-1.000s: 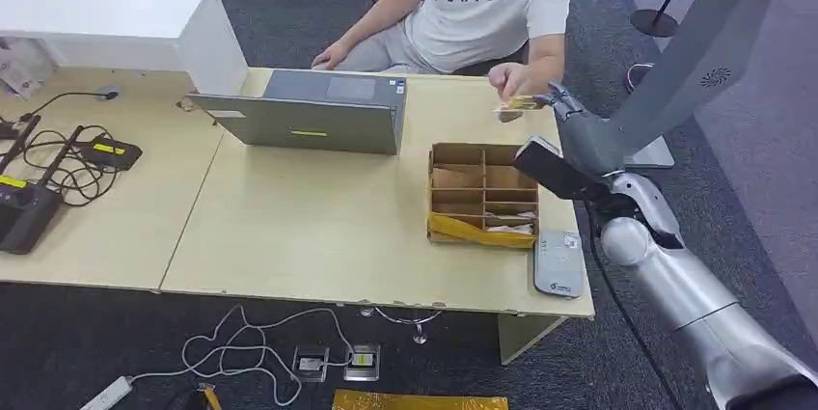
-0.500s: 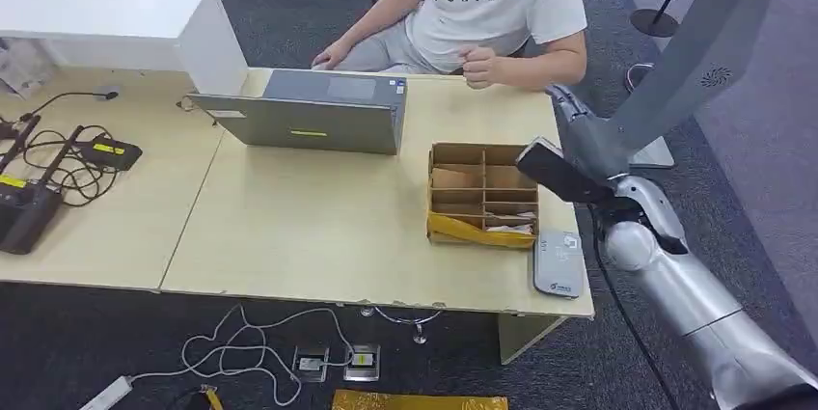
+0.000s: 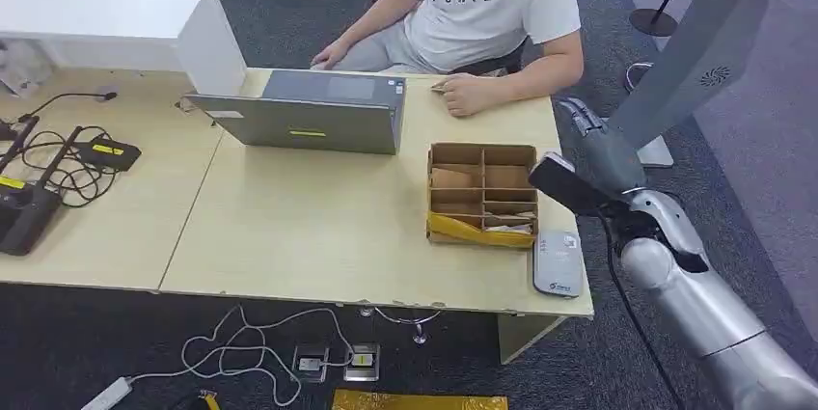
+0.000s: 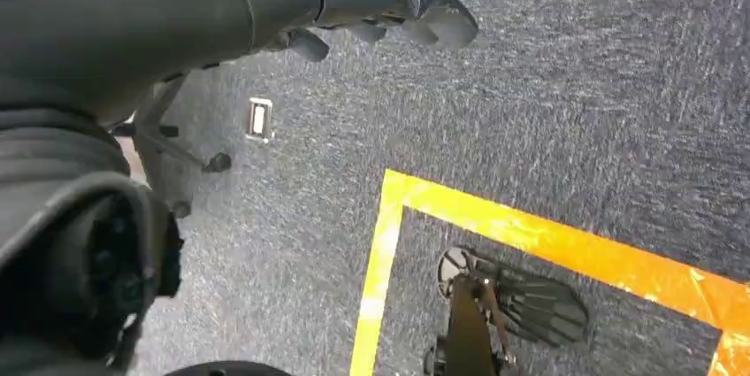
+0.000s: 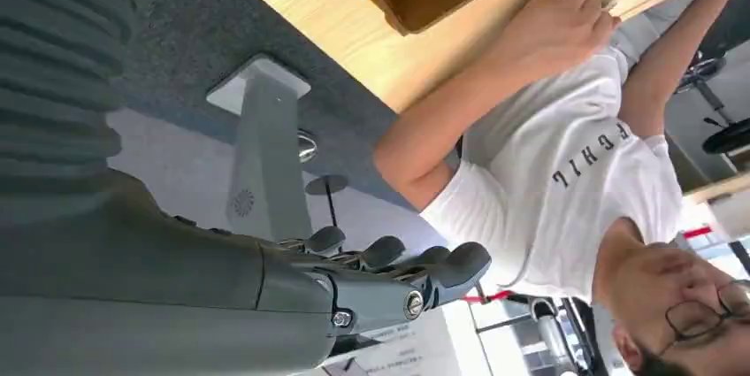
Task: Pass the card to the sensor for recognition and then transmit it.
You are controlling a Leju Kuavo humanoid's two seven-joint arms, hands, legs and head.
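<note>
The left robot hand (image 4: 389, 4) hangs over the floor, fingers loosely extended and holding nothing. On the table (image 3: 289, 227), the compartmented cardboard box (image 3: 482, 193) sits beside the grey sensor (image 3: 558, 263) at the near right edge. The person's hand (image 3: 470, 94) rests on the table, holding the card. The right robot hand (image 3: 590, 135) is empty, fingers extended. The handover appears complete; the next move likely calls for taking another card.

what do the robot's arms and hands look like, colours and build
The right arm is smooth silver metal with a rounded joint and a black cable along it, ending in a dark grey forearm section. The right hand is grey with darker, rounded fingers and small silver screws. The left hand matches, behind a ribbed grey cover.
</note>
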